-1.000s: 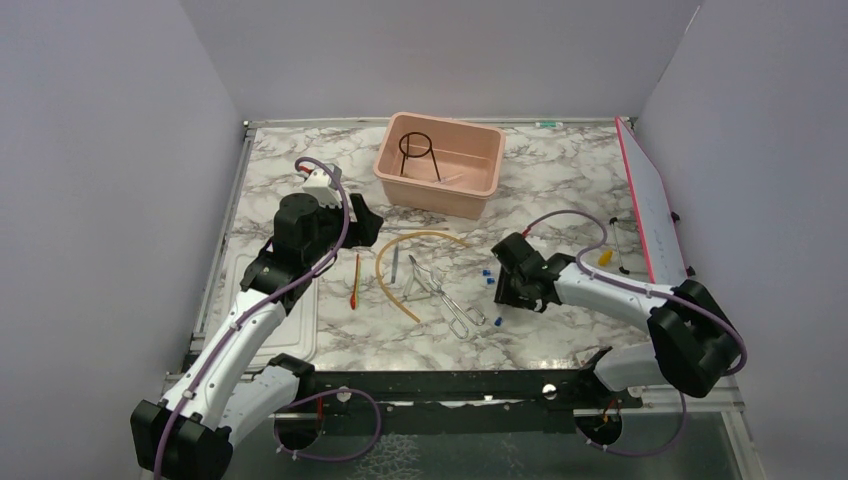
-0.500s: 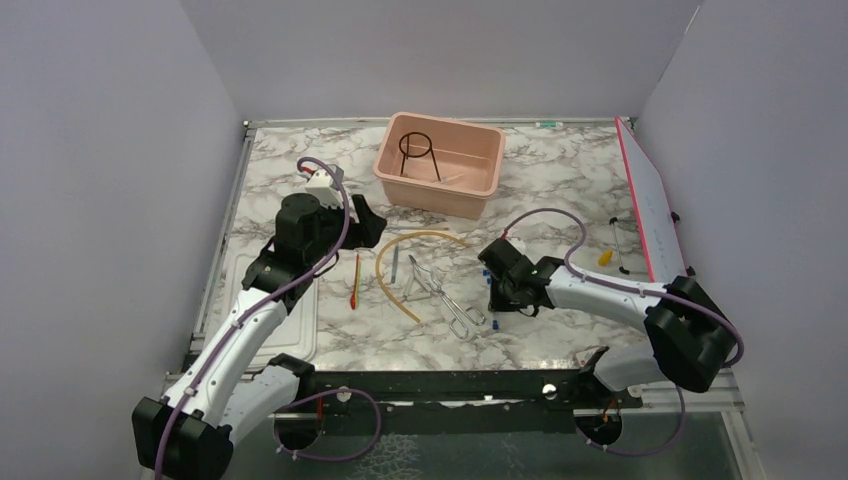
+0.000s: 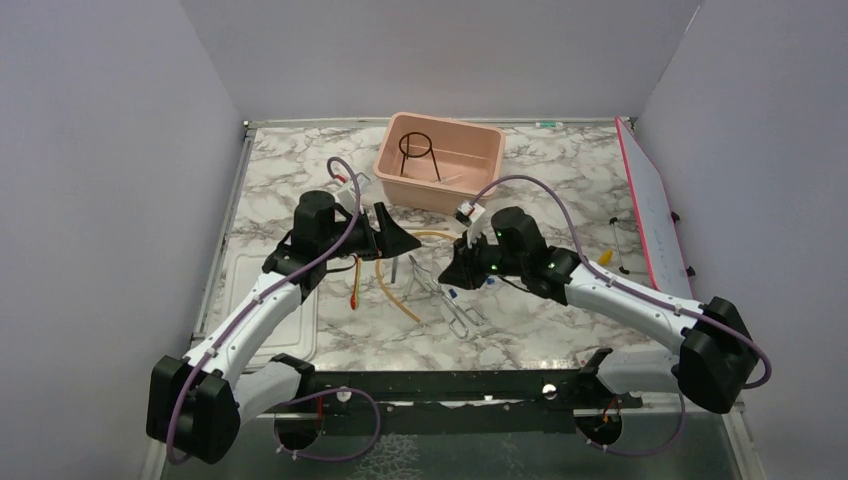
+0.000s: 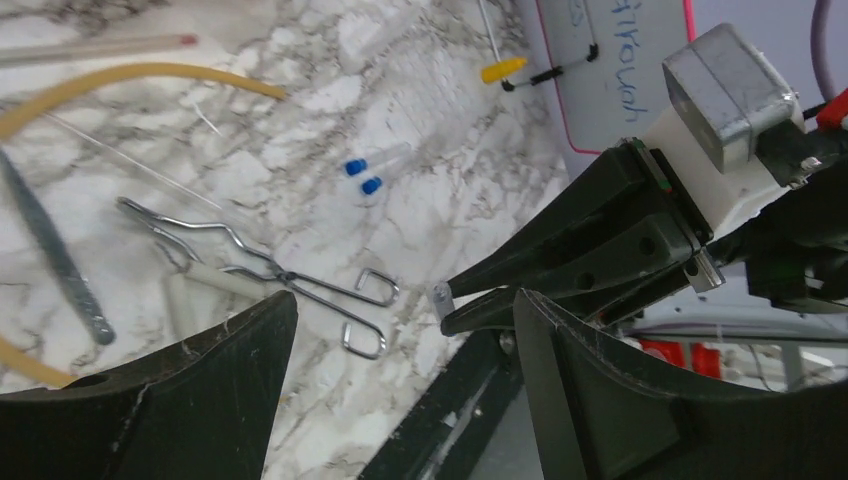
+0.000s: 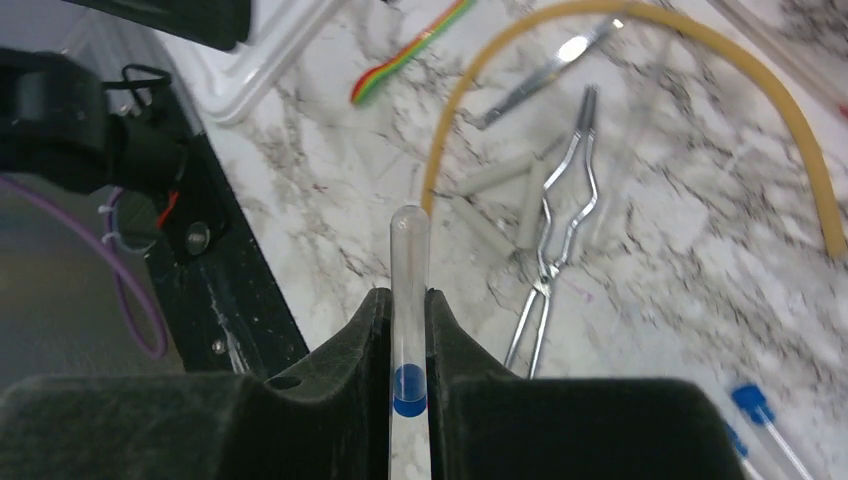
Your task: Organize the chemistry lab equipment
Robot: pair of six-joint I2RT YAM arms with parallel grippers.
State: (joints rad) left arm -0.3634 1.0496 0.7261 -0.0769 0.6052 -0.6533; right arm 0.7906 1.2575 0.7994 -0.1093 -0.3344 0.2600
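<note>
pink plastic tub (image 3: 470, 190) holds black wire ring stand (image 3: 417, 150) (standing upright). right gripper (image 5: 408, 300) pinching clear blue-plugged test tube (image 5: 408, 250), left gripper (image 4: 405, 300) spread wide

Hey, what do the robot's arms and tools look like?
The left arm and right arm have white shells, black joints and black bases. A thin purple cable loops along each. The left tool and right tool are matte black, with wedge fingers tapering to the tips. The right wrist shows green lights and a silver metal box.
</note>
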